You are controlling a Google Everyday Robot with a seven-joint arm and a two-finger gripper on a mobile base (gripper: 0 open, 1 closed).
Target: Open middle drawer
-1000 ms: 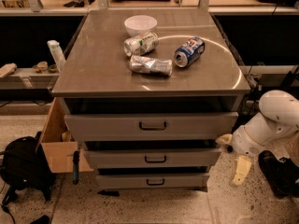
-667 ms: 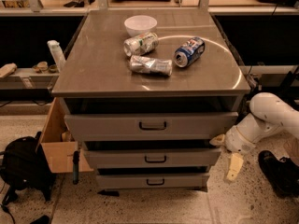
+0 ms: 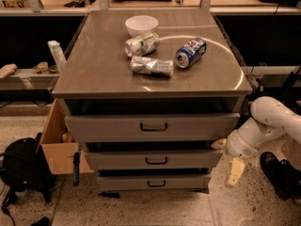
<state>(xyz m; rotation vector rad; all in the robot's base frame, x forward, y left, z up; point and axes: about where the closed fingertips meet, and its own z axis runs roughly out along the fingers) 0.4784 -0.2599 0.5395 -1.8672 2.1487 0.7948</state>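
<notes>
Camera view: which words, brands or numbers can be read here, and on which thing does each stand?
No text can be read.
Blue can: print too blurred.
Upper silver can: print too blurred.
Lower silver can: print too blurred.
Gripper, right of the middle drawer: no text shows.

A white bowl (image 3: 142,25), a crushed pale can (image 3: 142,44), a crushed silver can (image 3: 151,66) and a blue can (image 3: 190,52) lie on the tabletop (image 3: 94,72), a cardboard box (image 3: 59,150) and black backpack (image 3: 22,167) on the floor at left, the claw (image 3: 227,157) low at right.
</notes>
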